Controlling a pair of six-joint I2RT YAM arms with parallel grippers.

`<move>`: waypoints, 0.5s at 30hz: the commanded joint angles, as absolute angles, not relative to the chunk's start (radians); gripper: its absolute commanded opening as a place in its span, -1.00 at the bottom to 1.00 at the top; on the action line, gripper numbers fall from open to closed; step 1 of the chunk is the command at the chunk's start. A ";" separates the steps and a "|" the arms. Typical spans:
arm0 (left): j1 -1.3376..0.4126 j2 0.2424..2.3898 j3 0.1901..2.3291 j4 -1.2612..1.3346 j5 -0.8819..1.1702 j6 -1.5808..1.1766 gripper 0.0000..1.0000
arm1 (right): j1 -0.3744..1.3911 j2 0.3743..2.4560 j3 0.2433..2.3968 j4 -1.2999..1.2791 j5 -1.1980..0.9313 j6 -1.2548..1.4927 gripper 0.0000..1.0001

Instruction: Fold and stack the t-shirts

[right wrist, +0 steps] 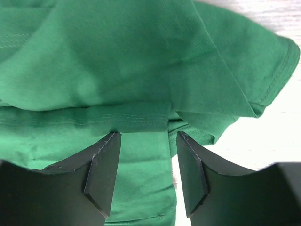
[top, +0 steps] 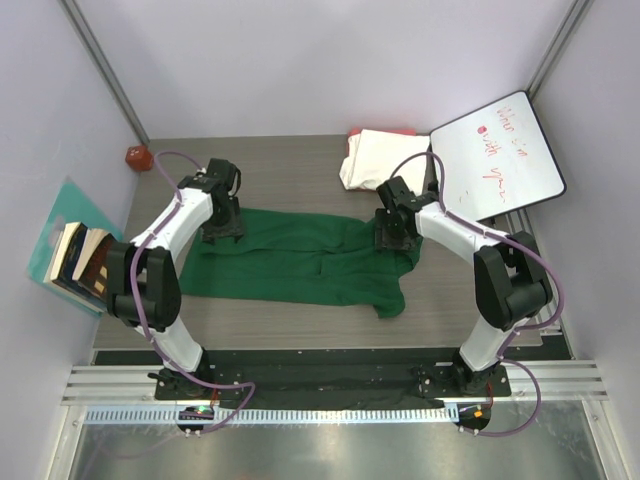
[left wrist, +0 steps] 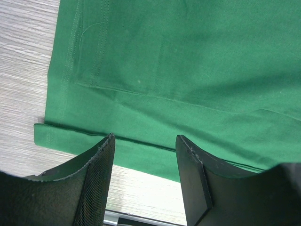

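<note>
A dark green t-shirt (top: 290, 262) lies flat in a long band across the middle of the table. My left gripper (top: 222, 228) stands over its far left edge. In the left wrist view the left gripper (left wrist: 145, 140) is open above the hemmed edge of the green cloth (left wrist: 188, 56), with bare table between the fingers. My right gripper (top: 393, 238) is at the shirt's far right end. It is open (right wrist: 148, 137) above bunched green cloth (right wrist: 117, 56) and a sleeve, gripping nothing. A cream-white folded t-shirt (top: 378, 160) rests at the back, a red-pink cloth edge (top: 382, 132) beneath it.
A white whiteboard (top: 497, 155) with red writing leans at the back right, close to the right arm. A small red object (top: 137, 157) sits in the back left corner. Books (top: 78, 260) lean against the left wall. A black strip (top: 320, 362) runs along the table's near edge.
</note>
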State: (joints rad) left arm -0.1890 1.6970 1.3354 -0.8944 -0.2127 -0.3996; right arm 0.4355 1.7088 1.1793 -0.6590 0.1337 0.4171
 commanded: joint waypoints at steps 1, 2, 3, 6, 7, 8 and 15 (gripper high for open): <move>-0.192 1.710 1.361 -0.891 -0.215 -0.383 0.11 | 0.426 1.730 1.235 -0.615 0.112 0.397 0.12; -0.193 1.710 1.361 -0.890 -0.215 -0.382 0.10 | 0.428 1.738 1.236 -0.614 0.106 0.396 0.12; -0.192 1.710 1.361 -0.891 -0.216 -0.382 0.11 | 0.428 1.744 1.238 -0.603 0.100 0.396 0.11; -0.193 1.713 1.359 -0.890 -0.219 -0.380 0.11 | 0.428 1.749 1.233 -0.581 0.068 0.391 -0.03; -0.192 1.713 1.359 -0.890 -0.218 -0.380 0.11 | 0.428 1.750 1.233 -0.578 0.058 0.391 -0.21; -0.192 1.715 1.359 -0.890 -0.218 -0.382 0.11 | 0.428 1.749 1.232 -0.577 0.058 0.391 -0.31; -0.192 1.718 1.359 -0.890 -0.215 -0.382 0.10 | 0.428 1.694 1.216 -0.569 0.045 0.393 -0.98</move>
State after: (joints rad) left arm -0.1890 1.7161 1.3354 -0.8940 -0.2127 -0.3885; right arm 0.4297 1.7565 1.2045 -0.6044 0.0662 0.3943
